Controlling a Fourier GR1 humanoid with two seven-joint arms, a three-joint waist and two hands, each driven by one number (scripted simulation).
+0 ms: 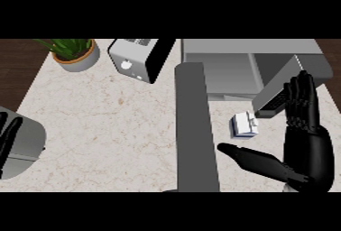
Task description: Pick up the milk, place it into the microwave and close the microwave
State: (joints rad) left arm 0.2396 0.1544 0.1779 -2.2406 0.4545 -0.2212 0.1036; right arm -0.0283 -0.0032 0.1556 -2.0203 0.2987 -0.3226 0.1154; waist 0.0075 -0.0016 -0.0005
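On the pale stone counter (106, 117), a little to the right of the middle, the milk (244, 124) lies as a small white and blue carton, just in front of the open microwave (230, 67). The microwave door (196, 126) swings far out toward the robot and looks like a long grey bar; the milk sits just to the right of it. The right hand (303, 140) is wide open, its fingers straight and pointing to 12 o'clock, its thumb (256, 159) stretched out toward 10 o'clock, and it holds nothing. From this hand the milk lies at about 10 o'clock, near but not touching, just above the thumb tip. The carton's long side seems to run from 12 o'clock to 6 o'clock, maybe tipped a little; which end is its top I cannot tell. The left hand (8, 137) shows at the 9 o'clock edge, well apart from the milk, resting with straight fingers, so the right hand is the nearer 1. I think the next move is to slide left and close round the carton.
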